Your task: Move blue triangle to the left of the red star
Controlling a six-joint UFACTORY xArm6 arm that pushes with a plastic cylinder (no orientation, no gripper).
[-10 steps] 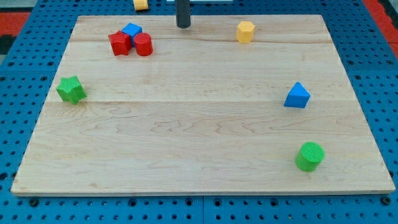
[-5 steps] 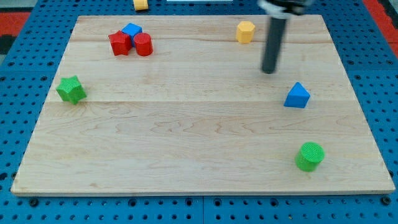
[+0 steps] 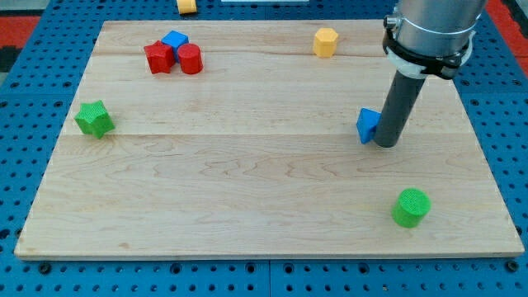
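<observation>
The blue triangle [image 3: 367, 124] lies on the right half of the wooden board [image 3: 247, 190], partly hidden behind my rod. My tip [image 3: 385, 143] rests against the triangle's right side. The red star [image 3: 158, 57] sits at the view's top left, touching a red cylinder [image 3: 190, 59] on its right and a blue block [image 3: 174, 40] just above them. The star is far to the left of the triangle.
A yellow block [image 3: 326, 41] sits near the board's top edge, right of centre. A green star [image 3: 95, 119] lies at the left edge. A green cylinder [image 3: 411, 207] sits at the lower right. Another yellow block [image 3: 187, 6] lies off the board at the top.
My tip has swung from the board's top edge down to the right side of the blue triangle. The triangle has slid a little to the left.
</observation>
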